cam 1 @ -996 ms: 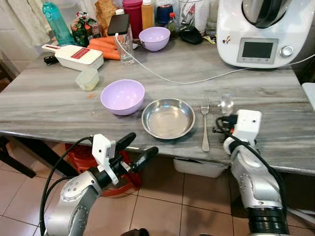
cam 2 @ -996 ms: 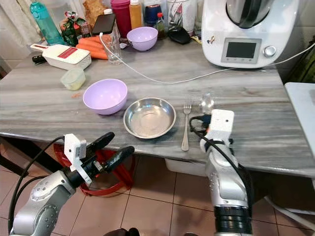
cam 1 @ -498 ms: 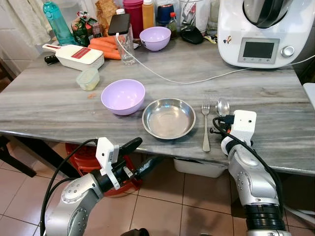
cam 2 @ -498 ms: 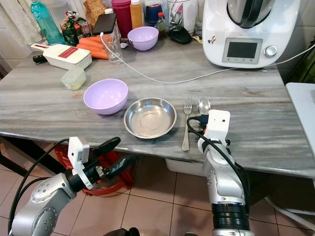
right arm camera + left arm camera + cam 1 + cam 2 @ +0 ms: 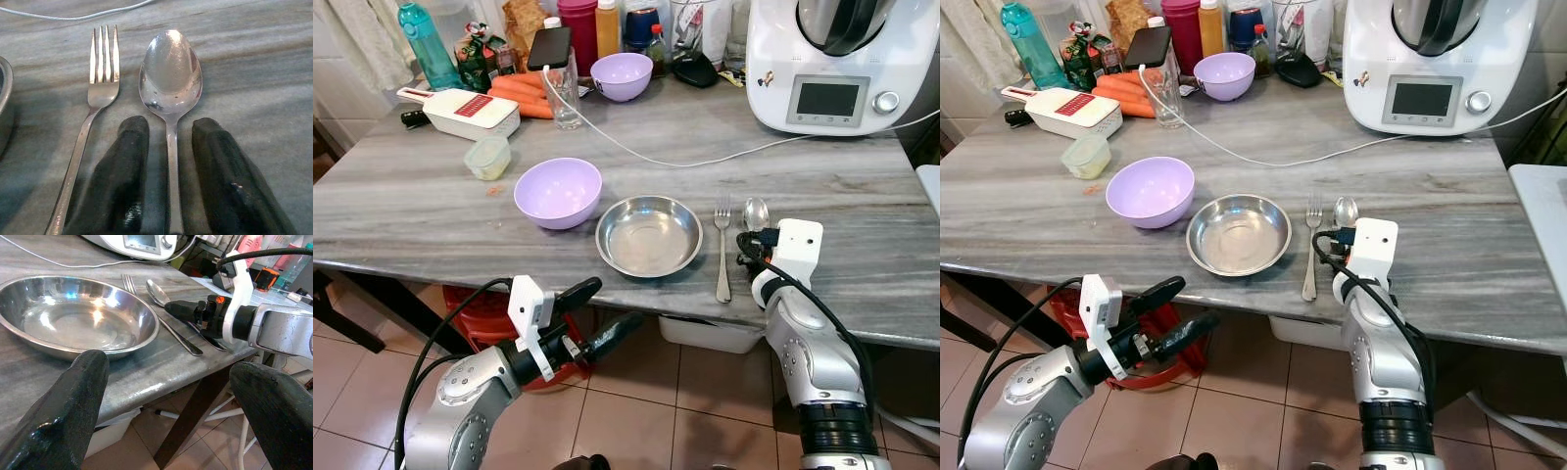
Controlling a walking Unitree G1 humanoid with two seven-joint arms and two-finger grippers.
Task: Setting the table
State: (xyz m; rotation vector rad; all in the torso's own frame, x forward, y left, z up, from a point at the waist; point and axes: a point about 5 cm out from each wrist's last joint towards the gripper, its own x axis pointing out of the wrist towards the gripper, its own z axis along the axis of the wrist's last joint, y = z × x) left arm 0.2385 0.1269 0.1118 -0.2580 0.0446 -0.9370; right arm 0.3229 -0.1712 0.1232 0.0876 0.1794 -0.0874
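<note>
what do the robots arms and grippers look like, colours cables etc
Both arms are silver metal with rounded joint housings. The left gripper has two long, matte black, blunt fingers, a white block mounted at the wrist and a black cable looping back along the arm. The right gripper has the same black fingers, a white boxy wrist module with black cables, and a ribbed black ring lower on the forearm.

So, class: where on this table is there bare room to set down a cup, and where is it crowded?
Bare patches: the table left of the purple bowl, and the stretch right of the spoon below the white appliance. The back edge by the carrots and small purple bowl is crowded.
</note>
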